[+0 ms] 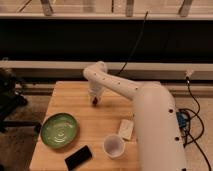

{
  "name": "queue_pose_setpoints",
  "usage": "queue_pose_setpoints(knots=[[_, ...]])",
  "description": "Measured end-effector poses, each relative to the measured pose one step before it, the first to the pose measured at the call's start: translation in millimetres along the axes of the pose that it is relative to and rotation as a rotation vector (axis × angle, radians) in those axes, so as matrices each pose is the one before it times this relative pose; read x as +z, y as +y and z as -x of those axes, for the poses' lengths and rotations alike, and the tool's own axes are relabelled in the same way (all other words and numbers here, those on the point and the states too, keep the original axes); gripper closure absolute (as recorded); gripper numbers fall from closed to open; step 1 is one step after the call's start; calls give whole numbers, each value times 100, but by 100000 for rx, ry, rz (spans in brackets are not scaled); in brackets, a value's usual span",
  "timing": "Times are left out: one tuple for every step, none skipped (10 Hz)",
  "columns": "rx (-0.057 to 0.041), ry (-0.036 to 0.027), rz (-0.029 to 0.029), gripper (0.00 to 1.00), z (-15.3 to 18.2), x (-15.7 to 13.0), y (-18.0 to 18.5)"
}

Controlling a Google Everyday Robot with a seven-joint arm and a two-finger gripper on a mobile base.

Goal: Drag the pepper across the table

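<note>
Down at the far middle of the table (70, 97), the gripper (94, 98) points at the wood with the small dark pepper (95, 103) right at its tip. Whether it grips the pepper, I cannot tell. Nearer lie a green plate (59, 130), a black phone (78, 157), a white cup (114, 146) and a pale block (126, 129).

The surface (75, 95) is pale wood in strips, the plate (59, 130) green; the white end effector (94, 98) stands over the dark red-brown pepper (94, 102).

Tiny dark pepper (94, 103) lies on the wooden table (67, 97) under the gripper (95, 97).
</note>
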Motion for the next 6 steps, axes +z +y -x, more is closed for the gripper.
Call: queue_pose_setpoints(knots=[[-534, -184, -11, 100, 234, -29, 191], [-693, 17, -282, 100, 495, -70, 518], [155, -154, -116, 100, 503, 5, 647], [465, 38, -226, 100, 462, -34, 641], [686, 41, -285, 100, 580, -101, 648], [918, -49, -44, 100, 572, -27, 519]])
